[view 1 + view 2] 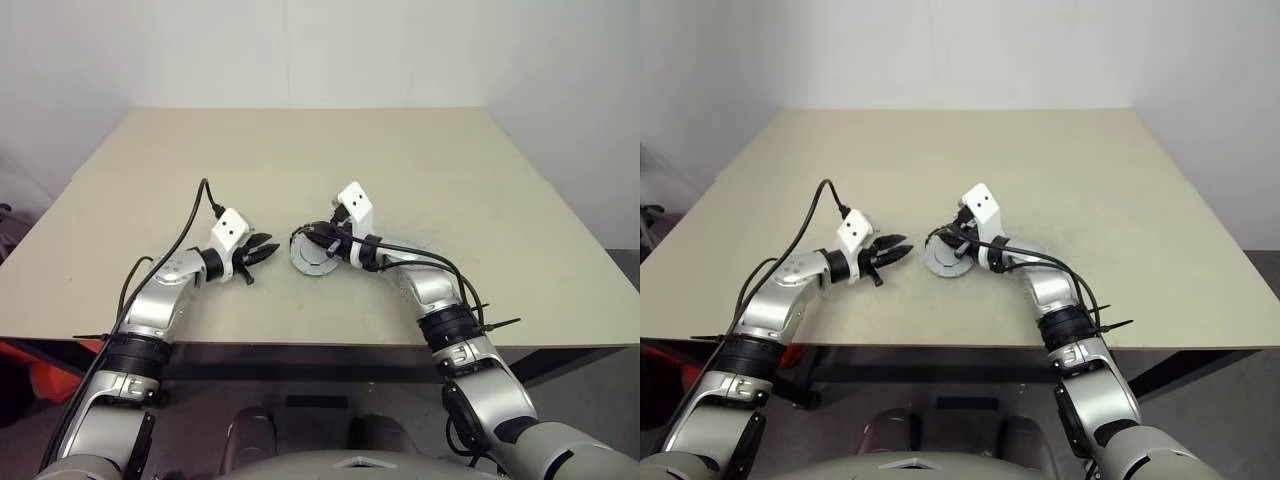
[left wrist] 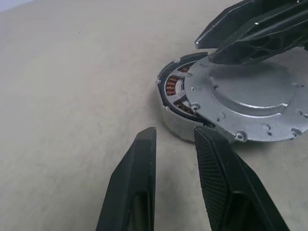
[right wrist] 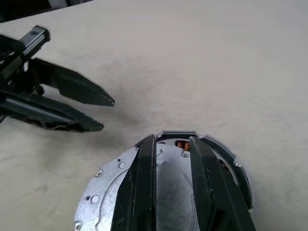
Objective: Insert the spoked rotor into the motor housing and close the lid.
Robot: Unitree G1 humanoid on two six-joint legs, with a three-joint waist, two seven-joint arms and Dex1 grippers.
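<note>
Right now I see my right gripper [image 3: 173, 144] lying over the lid [image 2: 250, 103], its 2 fingers slightly apart on top, clamping nothing. Beneath them, the lid sits askew on the motor housing [image 2: 175, 103]. My left gripper [image 2: 175, 137] hovers just beside it, fingers narrowly parted, empty.

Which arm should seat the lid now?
Right. The right gripper is over the lid, which sits offset on the motor housing; the left gripper is beside it, empty.
</note>
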